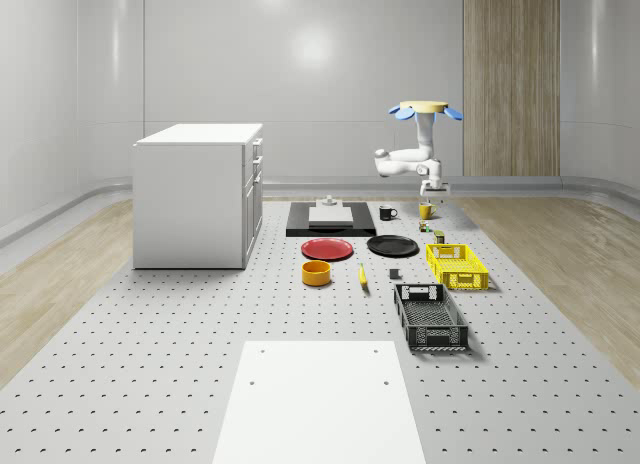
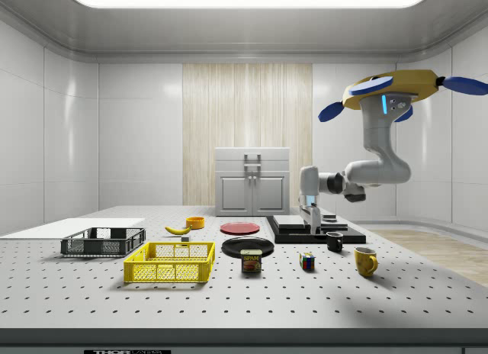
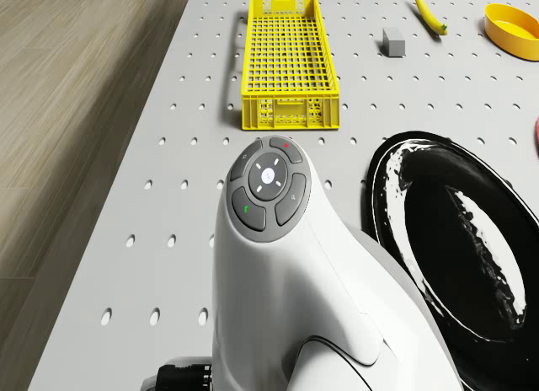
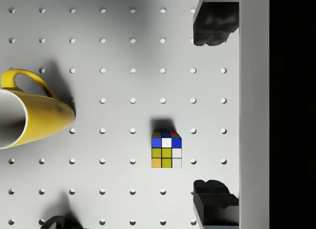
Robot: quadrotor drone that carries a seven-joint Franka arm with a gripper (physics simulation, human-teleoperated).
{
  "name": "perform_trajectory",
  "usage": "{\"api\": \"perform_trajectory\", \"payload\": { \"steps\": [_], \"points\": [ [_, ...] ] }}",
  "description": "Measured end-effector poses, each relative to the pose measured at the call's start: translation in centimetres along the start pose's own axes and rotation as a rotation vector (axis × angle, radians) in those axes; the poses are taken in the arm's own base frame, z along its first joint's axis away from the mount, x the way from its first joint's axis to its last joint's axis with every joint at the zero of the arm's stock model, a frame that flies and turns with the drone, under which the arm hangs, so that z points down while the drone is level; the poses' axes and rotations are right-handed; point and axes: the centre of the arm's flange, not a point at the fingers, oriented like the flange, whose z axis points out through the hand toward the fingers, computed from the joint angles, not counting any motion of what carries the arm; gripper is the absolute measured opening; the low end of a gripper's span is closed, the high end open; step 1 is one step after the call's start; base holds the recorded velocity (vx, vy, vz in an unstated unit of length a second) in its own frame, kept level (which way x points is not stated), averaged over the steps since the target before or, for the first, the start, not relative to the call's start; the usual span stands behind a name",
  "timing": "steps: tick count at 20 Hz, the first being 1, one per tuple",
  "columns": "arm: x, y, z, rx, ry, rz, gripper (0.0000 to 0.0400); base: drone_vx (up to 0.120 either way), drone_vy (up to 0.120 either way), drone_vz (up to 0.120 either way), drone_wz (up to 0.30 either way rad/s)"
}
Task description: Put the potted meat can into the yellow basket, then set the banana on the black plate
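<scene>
1. Yellow-topped, blue-rotored, the drone point(image 2: 393, 91) hovers in the air above the far end of the perforated worktop point(image 1: 200, 324), its white arm point(image 2: 358, 175) bent down toward the surface.
2. The tool point(image 2: 313, 226) hangs clear of the worktop, fingers point(image 4: 212, 24) spread wide apart with nothing between them; in the wrist view it looks straight down on a colour cube point(image 4: 166, 149) (which sits on the worktop between the two pads).
3. The potted meat can point(image 2: 252, 261) stands upright on the worktop, just beside the yellow basket point(image 2: 171, 262) on the side view's right, in front of the black plate point(image 2: 248, 246).
4. The banana point(image 2: 178, 230) lies flat on the worktop beyond the yellow basket in the side view, near an orange bowl point(image 2: 195, 222) and well apart from the black plate.
5. A yellow mug point(image 4: 29, 113) stands near the cube, and a black mug point(image 2: 334, 241) sits beside the dark slab point(image 2: 316, 233) behind it.
6. A red plate point(image 1: 327, 249) rests next to the black plate; a black basket point(image 1: 430, 317) lies in line with the yellow one, and a white cabinet point(image 1: 198, 194) stands at the whole-scene view's left.
</scene>
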Motion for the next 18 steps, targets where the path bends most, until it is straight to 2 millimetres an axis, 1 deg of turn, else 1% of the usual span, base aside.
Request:
{"api": "perform_trajectory", "payload": {
  "steps": [1, 5, 6, 8, 14, 16, 18],
  "points": [
    [0.0, 0.0, 0.0, 0.0, 0.0, 0.0, 0.04, 0.12, 0.0, -0.12, 0.0],
    [0.0, 0.0, 0.0, 0.0, 0.0, 0.0, 0.04, 0.12, 0.0, 0.0, 0.0],
    [0.0, 0.0, 0.0, 0.0, 0.0, 0.0, 0.04, 0.12, -0.12, 0.0, 0.0],
    [0.0, 0.0, 0.0, 0.0, 0.0, 0.0, 0.04, 0.12, -0.02, 0.0, 0.0],
    [0.0, 0.0, 0.0, 0.0, 0.0, 0.0, 0.04, 0.12, 0.0, -0.12, 0.0],
    [0.0, 0.0, 0.0, 0.0, 0.0, 0.0, 0.04, 0.12, 0.0, -0.08, 0.0],
    [0.0, 0.0, 0.0, 0.0, 0.0, 0.0, 0.04, 0.12, 0.0, 0.0, 0.0]
  ]
}}
